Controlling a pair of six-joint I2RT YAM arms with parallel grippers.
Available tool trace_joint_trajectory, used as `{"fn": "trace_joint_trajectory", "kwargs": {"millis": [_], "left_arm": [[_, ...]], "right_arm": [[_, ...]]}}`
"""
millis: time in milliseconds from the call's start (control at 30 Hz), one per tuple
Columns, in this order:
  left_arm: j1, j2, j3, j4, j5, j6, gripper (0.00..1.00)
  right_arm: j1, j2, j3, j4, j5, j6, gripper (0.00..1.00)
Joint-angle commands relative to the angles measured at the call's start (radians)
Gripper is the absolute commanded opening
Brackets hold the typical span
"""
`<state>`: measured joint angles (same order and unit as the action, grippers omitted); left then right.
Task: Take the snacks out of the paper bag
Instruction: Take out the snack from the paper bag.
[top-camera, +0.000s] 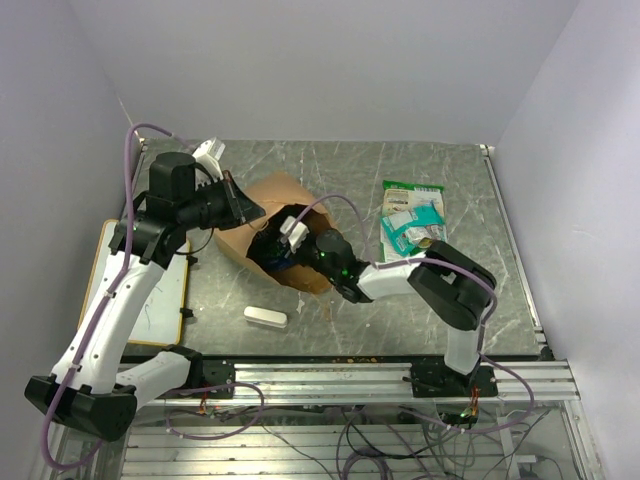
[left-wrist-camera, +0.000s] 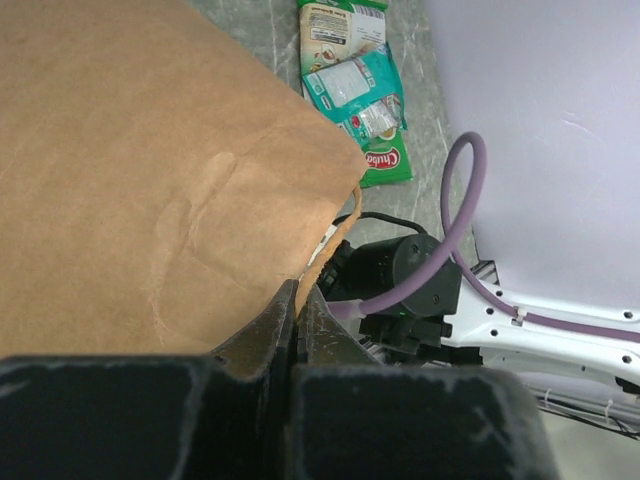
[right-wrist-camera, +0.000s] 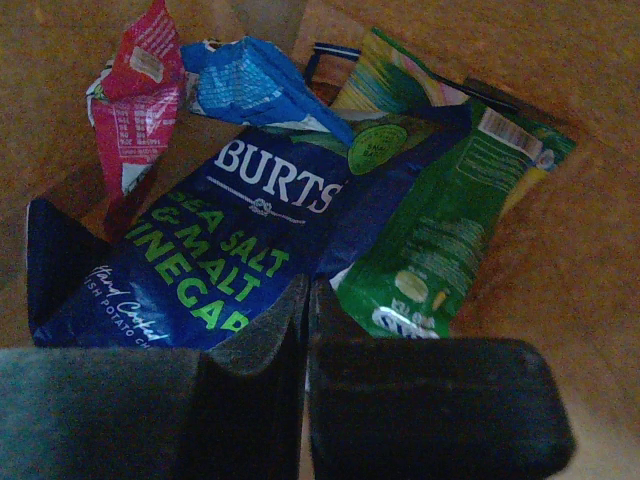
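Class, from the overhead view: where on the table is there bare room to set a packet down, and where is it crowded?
Bare: the far strip between the paper bag and the back wall; the gap between bag and the snacks already out; the right side beyond the right arm. Crowded: the bag mouth, held by the left gripper, right gripper inside.

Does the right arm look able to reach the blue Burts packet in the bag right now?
Probably yes: the right end effector is inside the paper bag, right at the uncovered blue Burts packet; the left end effector holds the rim.
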<state>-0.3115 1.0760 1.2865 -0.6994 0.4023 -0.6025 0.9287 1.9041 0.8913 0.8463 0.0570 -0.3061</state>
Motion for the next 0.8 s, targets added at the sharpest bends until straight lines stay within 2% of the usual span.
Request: {"fn": "trace_joint_trajectory", "kwargs": {"millis": [0, 233, 333, 467, 500, 600, 767], "left_arm": [[-0.003, -0.024, -0.016, 0.059, -0.009, -0.057, 0.07], [-0.003, -0.009, -0.015, 0.103, 0.015, -0.103, 0.07], [-0.003, -0.005, -0.013, 0.126, 0.03, -0.119, 0.07], [-0.003, 0.0, -0.022, 0.167, 0.071, -0.144, 0.07], [-0.002, 0.001, -0.025, 0.173, 0.082, -0.149, 0.07], [-0.003, 0.004, -0.035, 0.174, 0.103, -0.153, 0.07], [-0.003, -0.005, -0.071, 0.189, 0.14, -0.174, 0.07]], "right_arm": [[-0.004, -0.077, -0.054, -0.002, 0.023, 0.018, 0.0], [-0.003, -0.184, -0.098, -0.053, 0.03, 0.037, 0.0], [-0.005, -0.193, -0.158, 0.006, 0.048, 0.1, 0.0], [-0.004, -0.184, -0.212, 0.025, -0.028, 0.167, 0.0], [-0.003, -0.176, -0.215, 0.023, -0.025, 0.195, 0.05], [-0.003, -0.152, -0.237, 0.046, 0.045, 0.293, 0.3], [-0.003, -0.102, -0.194, -0.012, 0.105, 0.332, 0.54]]}}
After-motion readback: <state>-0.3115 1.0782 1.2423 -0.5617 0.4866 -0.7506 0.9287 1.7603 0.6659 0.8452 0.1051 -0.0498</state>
